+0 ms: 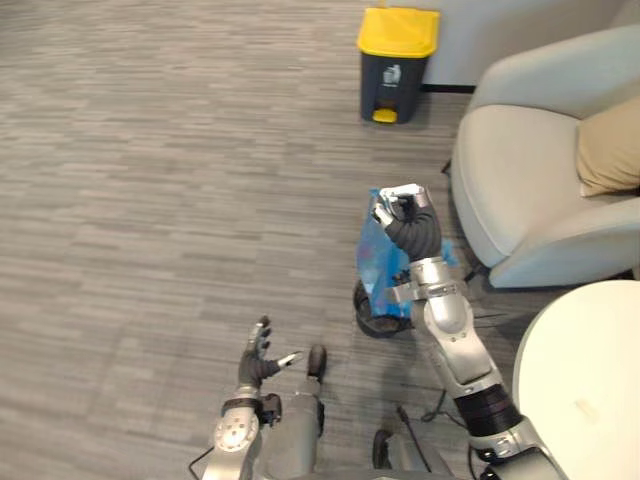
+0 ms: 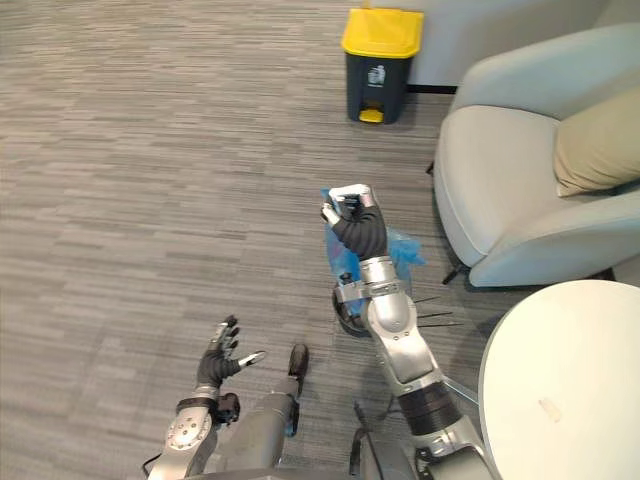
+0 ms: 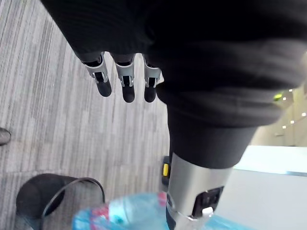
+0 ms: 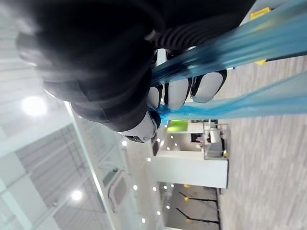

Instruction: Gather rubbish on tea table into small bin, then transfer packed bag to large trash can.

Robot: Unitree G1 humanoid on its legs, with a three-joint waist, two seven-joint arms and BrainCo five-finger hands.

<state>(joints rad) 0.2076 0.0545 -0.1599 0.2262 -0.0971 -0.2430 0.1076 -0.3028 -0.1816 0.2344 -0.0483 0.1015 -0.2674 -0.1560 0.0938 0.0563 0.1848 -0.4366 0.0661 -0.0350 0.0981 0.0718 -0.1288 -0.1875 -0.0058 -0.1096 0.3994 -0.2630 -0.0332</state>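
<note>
Because the blue bag (image 1: 376, 256) must clear the small bin (image 1: 362, 308) below, the right hand (image 1: 400, 206) clenches its gathered top. The left hand (image 1: 257, 356) hangs spread, idle.

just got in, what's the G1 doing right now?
The right hand is closed on the top of a blue rubbish bag, holding it up over the small black bin on the floor beside the armchair. Whether the bag's bottom has cleared the rim is hard to tell. The left hand hangs open and idle, low at the robot's left. The yellow-lidded trash can stands further off, so the transfer is not yet done.
</note>
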